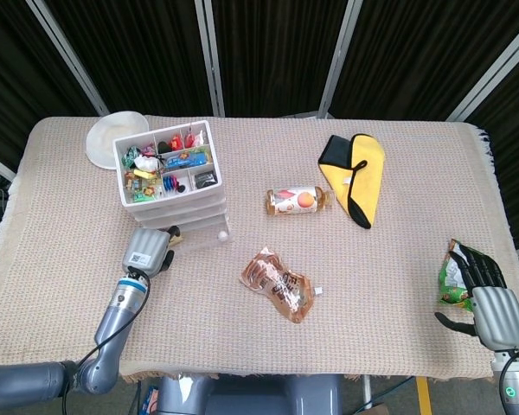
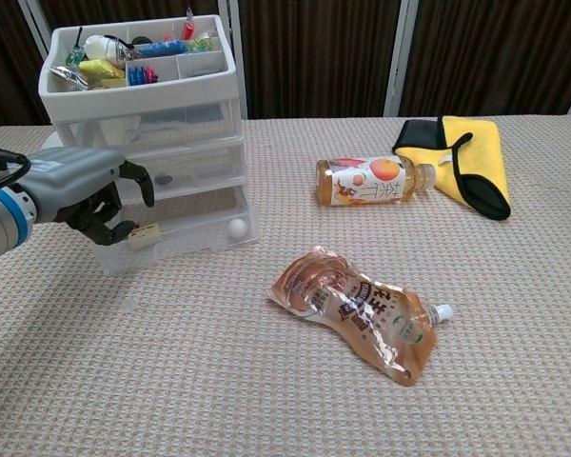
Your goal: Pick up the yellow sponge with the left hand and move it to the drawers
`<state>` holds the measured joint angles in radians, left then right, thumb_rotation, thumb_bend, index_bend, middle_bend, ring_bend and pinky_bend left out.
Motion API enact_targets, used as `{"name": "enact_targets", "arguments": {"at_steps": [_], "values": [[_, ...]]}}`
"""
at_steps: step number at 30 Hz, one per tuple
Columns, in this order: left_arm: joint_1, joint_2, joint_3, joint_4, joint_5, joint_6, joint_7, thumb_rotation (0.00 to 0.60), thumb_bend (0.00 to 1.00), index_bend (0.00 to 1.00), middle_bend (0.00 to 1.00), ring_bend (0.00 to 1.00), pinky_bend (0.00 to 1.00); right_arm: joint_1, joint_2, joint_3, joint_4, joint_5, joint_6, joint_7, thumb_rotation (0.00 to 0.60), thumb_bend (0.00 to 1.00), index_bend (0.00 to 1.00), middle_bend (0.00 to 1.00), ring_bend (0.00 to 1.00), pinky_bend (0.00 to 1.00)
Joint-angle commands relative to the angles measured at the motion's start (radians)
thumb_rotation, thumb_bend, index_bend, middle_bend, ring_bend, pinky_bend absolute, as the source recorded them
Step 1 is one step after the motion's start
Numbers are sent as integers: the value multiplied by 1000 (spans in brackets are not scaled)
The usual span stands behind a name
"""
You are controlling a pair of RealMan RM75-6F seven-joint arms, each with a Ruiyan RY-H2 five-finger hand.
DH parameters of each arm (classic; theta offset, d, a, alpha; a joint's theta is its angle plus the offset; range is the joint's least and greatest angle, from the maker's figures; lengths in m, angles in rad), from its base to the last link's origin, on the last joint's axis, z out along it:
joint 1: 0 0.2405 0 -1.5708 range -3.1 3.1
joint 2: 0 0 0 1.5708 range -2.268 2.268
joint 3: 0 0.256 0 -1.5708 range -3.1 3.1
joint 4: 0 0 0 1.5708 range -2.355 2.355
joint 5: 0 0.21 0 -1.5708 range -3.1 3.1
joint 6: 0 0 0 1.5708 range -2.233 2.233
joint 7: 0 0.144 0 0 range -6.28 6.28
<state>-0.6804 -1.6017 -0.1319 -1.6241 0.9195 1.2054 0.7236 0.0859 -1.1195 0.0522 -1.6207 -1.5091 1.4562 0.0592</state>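
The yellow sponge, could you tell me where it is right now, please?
In the chest view, the yellow sponge is at far left, at the left hand's fingertips, against the drawers' bottom drawer front.

Bright, even overhead light; sharp frames, soft shadows

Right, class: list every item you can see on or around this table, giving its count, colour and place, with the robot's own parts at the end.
drawer unit: one, white and clear, back left of the table, its top tray full of small mixed items
yellow sponge: one, pale yellow, at the lowest drawer's front
plate: one, white, far left corner behind the drawers
bottle: one, orange-labelled, lying on its side mid-table
cloth: one, yellow with black edging, back right
pouch: one, brown, table centre
snack bag: one, green, right edge
left hand: grey, a fingertip touching the sponge
right hand: grey, beside the snack bag
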Motion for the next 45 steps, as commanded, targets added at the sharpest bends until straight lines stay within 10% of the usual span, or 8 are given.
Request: {"name": "enact_targets", "arguments": {"at_steps": [1,7,16,45], "values": [[3,30,59,-23,97,-19,-10,600,511,340,560,530,438,0,0,0,0,-1,1,-1,600,0,81,0,0,0],[-18,81,175,-9,328,-44,40,600,779,349,303,322,339,-1,0,0,-3,0,2,-2,600,0,82,0,0,0],[-74,148,255,30,485,-134,170,600,888,359,208,138,256,-1,1,0,-6,1,-1,3,600,0,82,0,0,0],[-149,139,277,142,591,-359,131,600,916,358,191,121,244,0,5,1,-8,3,-4,20,600,0,82,0,0,0]]}}
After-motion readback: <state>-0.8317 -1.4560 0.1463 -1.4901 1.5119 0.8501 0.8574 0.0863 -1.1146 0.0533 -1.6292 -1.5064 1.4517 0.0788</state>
